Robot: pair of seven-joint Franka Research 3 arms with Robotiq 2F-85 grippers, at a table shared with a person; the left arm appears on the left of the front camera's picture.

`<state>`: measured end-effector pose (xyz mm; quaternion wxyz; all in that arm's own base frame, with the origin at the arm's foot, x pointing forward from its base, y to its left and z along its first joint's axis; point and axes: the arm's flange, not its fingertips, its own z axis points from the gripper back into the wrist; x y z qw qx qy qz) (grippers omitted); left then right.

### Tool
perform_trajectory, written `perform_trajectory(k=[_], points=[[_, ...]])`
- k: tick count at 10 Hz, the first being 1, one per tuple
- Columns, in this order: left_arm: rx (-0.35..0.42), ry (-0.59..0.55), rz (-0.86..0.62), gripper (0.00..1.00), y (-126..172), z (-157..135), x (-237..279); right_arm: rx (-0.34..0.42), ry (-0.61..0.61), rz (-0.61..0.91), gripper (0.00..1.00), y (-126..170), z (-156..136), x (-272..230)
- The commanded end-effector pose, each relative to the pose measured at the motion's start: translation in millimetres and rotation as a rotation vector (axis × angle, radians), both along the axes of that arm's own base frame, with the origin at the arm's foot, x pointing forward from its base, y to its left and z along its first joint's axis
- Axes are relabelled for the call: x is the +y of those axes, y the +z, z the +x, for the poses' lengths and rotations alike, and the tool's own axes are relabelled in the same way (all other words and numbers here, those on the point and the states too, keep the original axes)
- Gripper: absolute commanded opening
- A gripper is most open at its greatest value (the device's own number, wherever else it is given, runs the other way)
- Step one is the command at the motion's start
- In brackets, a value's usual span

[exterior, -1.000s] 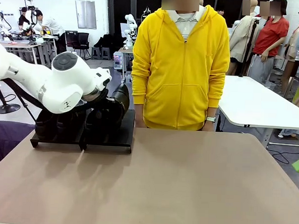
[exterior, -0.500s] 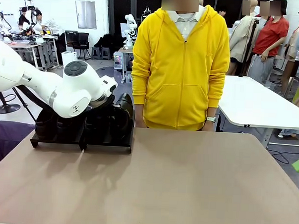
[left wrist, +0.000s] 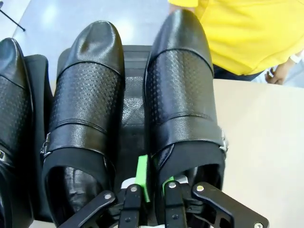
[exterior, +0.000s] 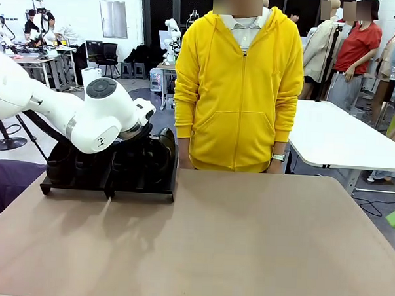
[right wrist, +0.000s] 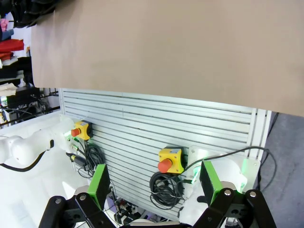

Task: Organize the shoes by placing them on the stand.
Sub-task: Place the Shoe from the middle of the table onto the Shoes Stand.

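Pinching a shoe's (left wrist: 183,95) heel rim, left gripper (left wrist: 153,183) barely parted.

My right gripper (right wrist: 156,183), its jaws spread wide and holding nothing, hangs over a slatted aluminium panel (right wrist: 156,118) bearing two yellow emergency-stop boxes (right wrist: 171,159), beside the brown tabletop (right wrist: 166,47).
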<state>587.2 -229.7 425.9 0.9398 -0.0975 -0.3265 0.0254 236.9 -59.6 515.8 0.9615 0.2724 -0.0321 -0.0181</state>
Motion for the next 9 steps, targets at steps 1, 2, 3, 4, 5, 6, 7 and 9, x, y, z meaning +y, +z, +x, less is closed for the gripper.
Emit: perform_trajectory(k=[1,2,3,4,5,6,7,9], points=[[-0.034,0.020,0.008,1.00,7,-1,-4,-0.016,0.019,0.022,1.00,2,0,0],[-0.037,0.020,0.008,1.00,8,-2,-4,-0.016,0.019,0.022,1.00,2,0,0],[-0.050,0.020,0.013,1.00,10,-5,-5,-0.016,0.019,0.022,1.00,2,0,0],[-0.064,0.012,0.014,1.00,14,-8,-7,-0.016,0.019,0.022,1.00,2,0,0],[-0.081,0.002,0.017,1.00,20,-12,-10,-0.016,0.019,0.022,1.00,2,0,0],[-0.094,-0.021,0.020,1.00,31,-18,-15,-0.016,0.019,0.022,1.00,2,0,0],[-0.111,-0.061,0.025,1.00,45,-28,-22,-0.016,0.019,0.022,1.00,2,0,0],[-0.146,-0.132,0.041,1.00,89,-65,-37,-0.016,0.019,0.022,1.00,2,0,0]])
